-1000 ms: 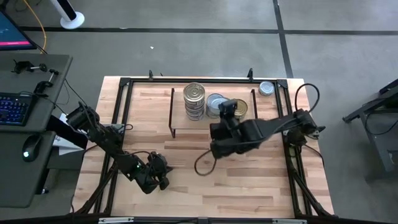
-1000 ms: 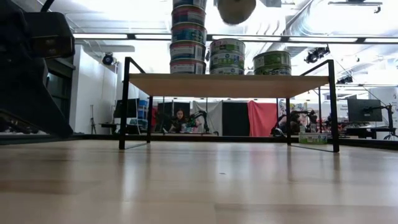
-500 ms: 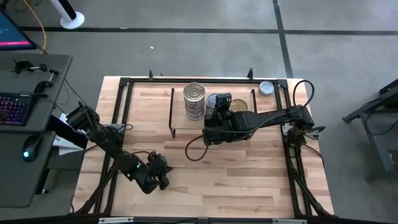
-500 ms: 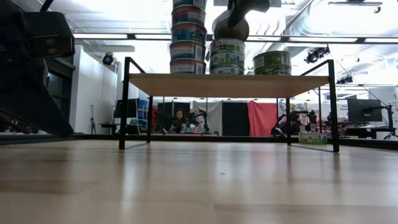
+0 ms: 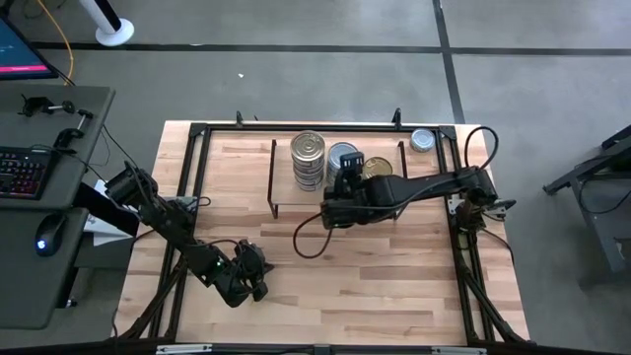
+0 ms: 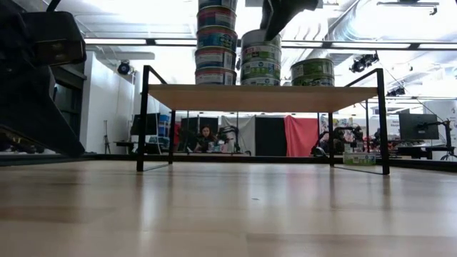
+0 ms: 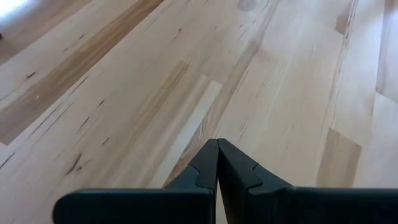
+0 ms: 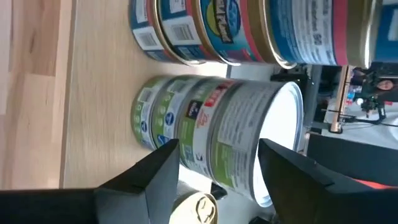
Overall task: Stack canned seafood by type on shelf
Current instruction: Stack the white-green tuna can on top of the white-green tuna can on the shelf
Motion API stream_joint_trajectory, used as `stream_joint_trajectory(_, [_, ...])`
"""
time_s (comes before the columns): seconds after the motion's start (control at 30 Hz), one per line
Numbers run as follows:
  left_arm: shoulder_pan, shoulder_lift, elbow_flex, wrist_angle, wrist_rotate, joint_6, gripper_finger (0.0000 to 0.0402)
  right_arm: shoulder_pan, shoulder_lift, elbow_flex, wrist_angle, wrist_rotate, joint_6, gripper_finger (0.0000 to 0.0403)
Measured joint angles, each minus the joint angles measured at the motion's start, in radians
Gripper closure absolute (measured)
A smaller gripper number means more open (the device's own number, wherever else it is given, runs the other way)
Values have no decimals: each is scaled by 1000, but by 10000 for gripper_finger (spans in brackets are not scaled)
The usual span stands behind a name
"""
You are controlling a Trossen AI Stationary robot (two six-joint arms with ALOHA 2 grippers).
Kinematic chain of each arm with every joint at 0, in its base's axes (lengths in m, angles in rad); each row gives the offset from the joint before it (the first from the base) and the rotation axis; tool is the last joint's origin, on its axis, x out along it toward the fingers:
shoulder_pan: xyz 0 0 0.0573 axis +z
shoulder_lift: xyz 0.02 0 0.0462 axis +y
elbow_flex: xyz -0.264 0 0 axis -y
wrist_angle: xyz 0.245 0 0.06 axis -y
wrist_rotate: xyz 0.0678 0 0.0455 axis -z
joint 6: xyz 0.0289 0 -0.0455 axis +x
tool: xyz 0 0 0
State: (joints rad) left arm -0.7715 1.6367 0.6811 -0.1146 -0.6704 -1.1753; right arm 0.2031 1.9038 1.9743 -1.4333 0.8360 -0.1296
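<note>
**A:** Where are the arms, and how are they posed?

**B:** Seen from above, the right arm reaches in from the table's right edge and stretches leftward, its right gripper [image 5: 347, 176] over the shelf [image 5: 281, 182] at the back of the wooden table [image 5: 394, 286]. The left arm is folded low near the front left corner, with the left gripper [image 5: 258, 276] close above bare wood.

**A:** Are the fingers open or closed?

**B:** The right fingers [image 8: 152, 171] are spread apart, one on each side of the top tin of the middle stack [image 8: 211, 134], not pressing it. The left gripper's fingers [image 7: 208, 163] are pressed together, holding nothing.

**A:** Where are the cans?

**B:** On the shelf stand three stacks side by side: the tall stack [image 6: 216, 43] on the left, the middle stack lower, and the gold-lidded stack [image 6: 312, 71] on the right. One lone tin [image 5: 422, 140] sits on the table near the back right corner.
</note>
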Motion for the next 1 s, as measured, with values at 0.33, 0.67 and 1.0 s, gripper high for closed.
stream_joint_trajectory(0.33, [0,0,0,-1,0,2,402,31,-3,143,-95,-222,217,193])
stream_joint_trajectory(0.67, [0,0,0,0,0,28,402,251,-129,-82,-130,-426,567,241])
stream_joint_trajectory(1.0, [7,0,0,14,22,52,401,343,-755,-683,-107,-137,1694,392])
